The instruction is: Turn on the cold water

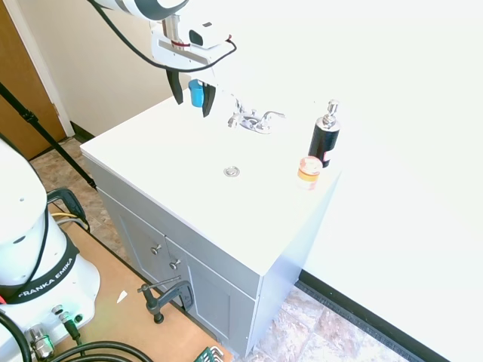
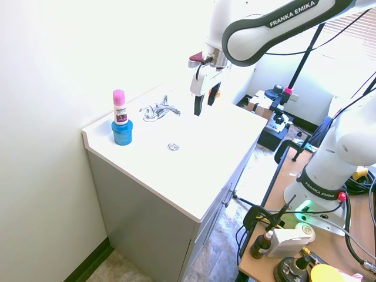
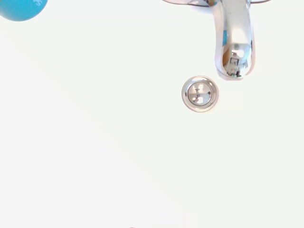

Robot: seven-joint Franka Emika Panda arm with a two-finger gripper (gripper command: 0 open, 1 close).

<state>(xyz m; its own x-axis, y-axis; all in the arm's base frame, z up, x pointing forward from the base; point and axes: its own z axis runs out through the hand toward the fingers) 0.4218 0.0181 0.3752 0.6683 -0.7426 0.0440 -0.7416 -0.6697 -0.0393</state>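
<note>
Here we see the gripper point(image 1: 191, 97) hanging in the air above the white vanity top point(image 1: 143, 154), its two dark fingers spread apart with nothing between them, a little way off from the chrome faucet point(image 1: 253, 121) and not touching it. The faucet stands at the back of the basin, above the round drain point(image 1: 232, 172); we see no water at its spout point(image 3: 233, 42). A black soap pump bottle point(image 1: 324, 138) stands to one side of it and a blue container point(image 2: 122, 131) to the other.
</note>
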